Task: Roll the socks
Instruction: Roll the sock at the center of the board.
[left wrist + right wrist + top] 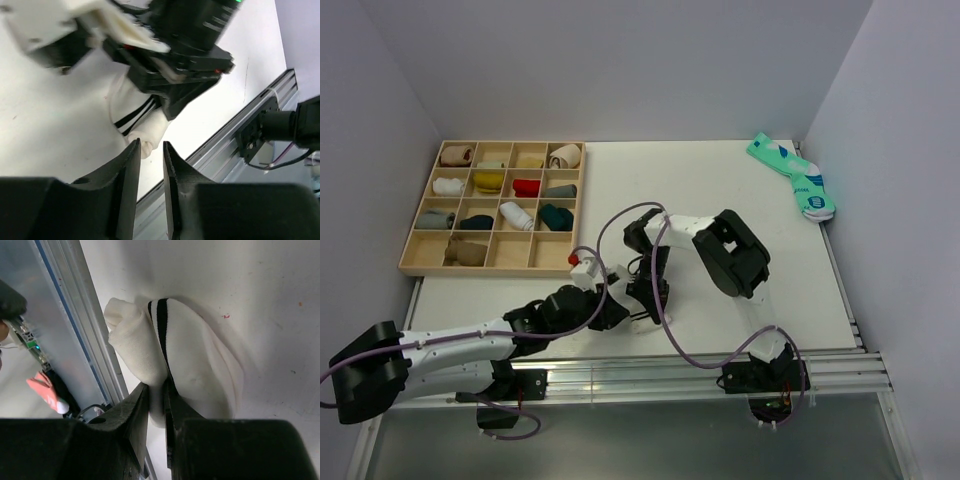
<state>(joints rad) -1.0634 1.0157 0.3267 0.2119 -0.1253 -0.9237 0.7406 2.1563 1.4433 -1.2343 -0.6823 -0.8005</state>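
A short white sock (200, 355) with dark cuff stripes lies bunched on the white table by the near rail. My right gripper (156, 385) is shut on a fold of it beside the stripes. In the left wrist view the same sock (132, 112) shows under the right gripper's black body (175, 75). My left gripper (150, 145) stands open by a narrow gap with nothing in it, and the sock's end sits just past its fingertips. From above, the left gripper (608, 302) and the right gripper (645, 298) meet near the front edge. A teal pair of socks (795, 175) lies at the far right corner.
A wooden compartment tray (490, 270) at the back left holds several rolled socks. An aluminium rail (670, 365) runs along the table's near edge, close to both grippers (225, 145). Walls close in the left, back and right sides.
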